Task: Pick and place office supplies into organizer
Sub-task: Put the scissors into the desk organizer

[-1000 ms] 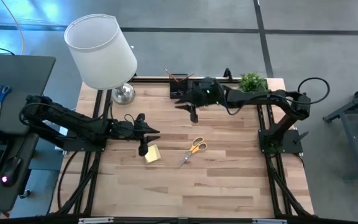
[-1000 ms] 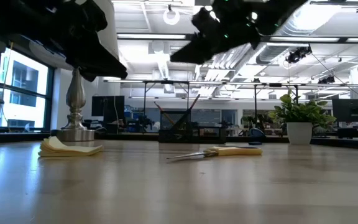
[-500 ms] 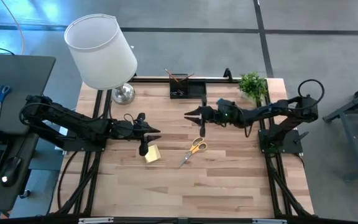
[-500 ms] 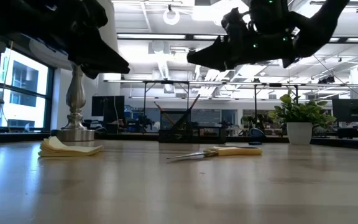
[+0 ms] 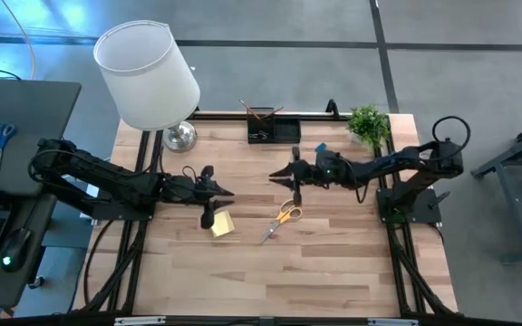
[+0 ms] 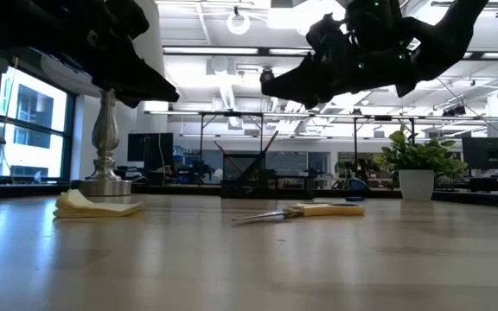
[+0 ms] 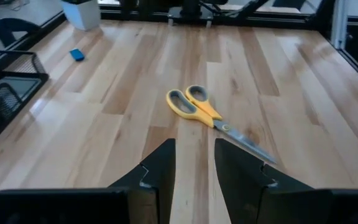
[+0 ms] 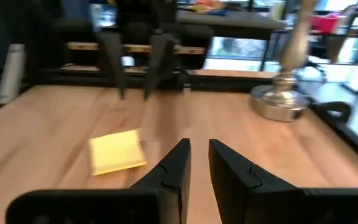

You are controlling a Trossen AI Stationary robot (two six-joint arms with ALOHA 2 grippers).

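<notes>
You are positioning the empty right pincer, fingers narrowly spread, at 12 o'clock of the orange-handled scissors; descend straight over the handles. The left pincer, slightly spread, is waiting beside the sticky-note pad.

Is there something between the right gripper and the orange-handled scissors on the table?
Nothing visible. The right gripper hangs above the table, just behind the scissors, with only bare wood between them. The sticky-note pad lies off to the side, by the left gripper.

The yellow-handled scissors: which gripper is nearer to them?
Right. The right gripper hangs high above the table, behind the scissors' handles; the left gripper is farther away, beside the sticky-note pad.
</notes>
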